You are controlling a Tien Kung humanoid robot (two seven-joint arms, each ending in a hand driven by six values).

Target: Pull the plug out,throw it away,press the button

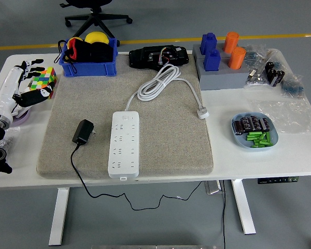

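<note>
A white power strip (124, 143) lies on the grey mat (166, 135), its white cord (158, 83) coiled behind it and its own white plug (202, 111) lying to the right. A black plug adapter (83, 132) lies on the mat left of the strip, out of the sockets, its black cable running off the table's front edge. My left hand (30, 83) is at the table's left edge beside a coloured cube (43, 81), fingers spread and holding nothing. It is well left of the adapter. The right arm is out of view.
A blue bin (89, 57) with yellow and black items stands at the back left, a black device (157, 56) on the mat's back edge. Blue and orange blocks on a grey stand (220, 66), plastic bags (280, 78) and a blue dish of small parts (254, 130) are on the right.
</note>
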